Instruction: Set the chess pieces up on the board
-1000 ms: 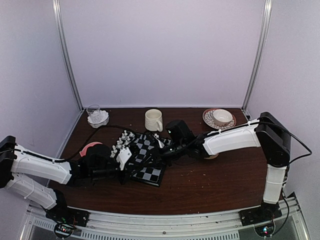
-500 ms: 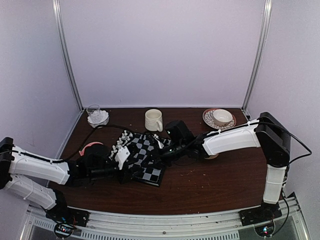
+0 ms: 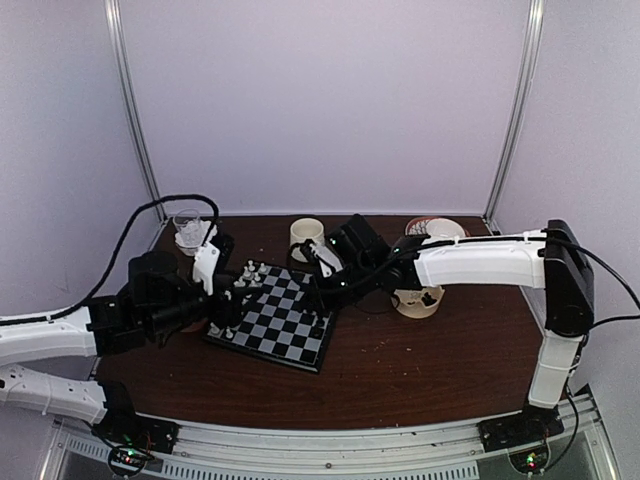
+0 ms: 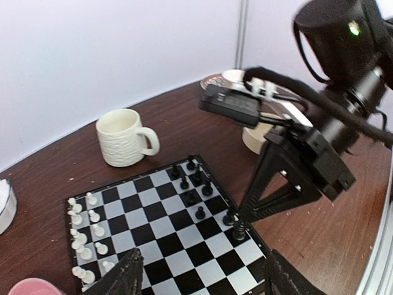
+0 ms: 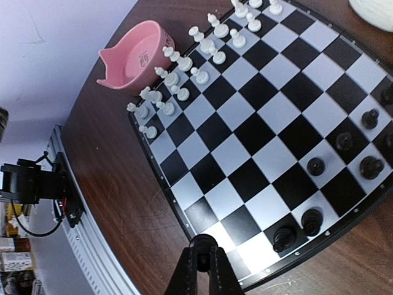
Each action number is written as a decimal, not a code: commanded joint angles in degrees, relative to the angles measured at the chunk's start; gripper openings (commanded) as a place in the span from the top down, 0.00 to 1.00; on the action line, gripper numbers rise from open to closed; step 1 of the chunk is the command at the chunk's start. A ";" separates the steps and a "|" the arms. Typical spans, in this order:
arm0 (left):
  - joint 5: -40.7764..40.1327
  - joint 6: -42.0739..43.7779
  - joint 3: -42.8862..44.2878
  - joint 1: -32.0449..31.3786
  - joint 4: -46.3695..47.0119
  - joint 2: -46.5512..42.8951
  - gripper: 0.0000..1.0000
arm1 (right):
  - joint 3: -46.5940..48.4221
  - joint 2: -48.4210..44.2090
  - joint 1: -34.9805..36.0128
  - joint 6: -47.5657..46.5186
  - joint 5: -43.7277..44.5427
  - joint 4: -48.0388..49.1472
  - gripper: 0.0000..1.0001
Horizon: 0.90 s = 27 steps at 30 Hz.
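**Left arm lets go and pulls clear while the right pincer closes on the black side**

The left gripper (image 4: 202,264) now stands well open with nothing between its fingers. It is lifted up and back off the board's left edge, whereas a second ago it lay low over the near-left squares, almost closed. That reads as a release just finished.

The board (image 3: 275,322) lies left of the table's middle, in front of the mug (image 3: 307,239), and is no longer covered by that arm. The white pieces (image 5: 184,67) stand in two rows along the edge next to the pink bowl (image 5: 138,58). That side looks close to complete.

The right gripper (image 5: 201,244) has meanwhile closed. Its tips hang just over the near end of the board's right edge, close beside two of the black pieces (image 4: 191,184). A tiny black figure is nipped between the tips; they are dark, but the wrist view shows it there.

The black side is ragged, with empty squares among its figures, so the remaining work probably lies there. The left arm's retreat gives the right arm room.
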 commanded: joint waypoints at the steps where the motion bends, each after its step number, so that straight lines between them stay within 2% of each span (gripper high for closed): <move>1: -4.60 -9.29 10.46 5.14 -17.64 -0.64 0.32 | 7.74 0.25 1.89 -6.61 11.33 -9.99 1.00; 5: 0.14 -14.46 15.79 12.38 -22.83 0.44 0.31 | 15.85 4.36 3.65 -9.09 17.05 -16.40 1.00; 11: -4.89 -14.31 21.17 13.44 -26.05 3.52 0.31 | 21.88 9.75 4.69 -10.76 22.90 -20.77 1.00; 16: -7.04 -13.43 15.53 13.44 -15.89 3.02 0.34 | 26.88 14.12 4.93 -13.15 28.41 -24.75 1.00; 21: -2.70 -10.20 8.88 13.43 -6.32 1.94 0.33 | 30.65 18.56 4.96 -14.59 30.73 -27.12 1.00; 27: -2.23 -9.63 6.94 13.35 -5.30 0.58 0.33 | 33.70 21.64 4.91 -15.28 31.82 -29.25 1.00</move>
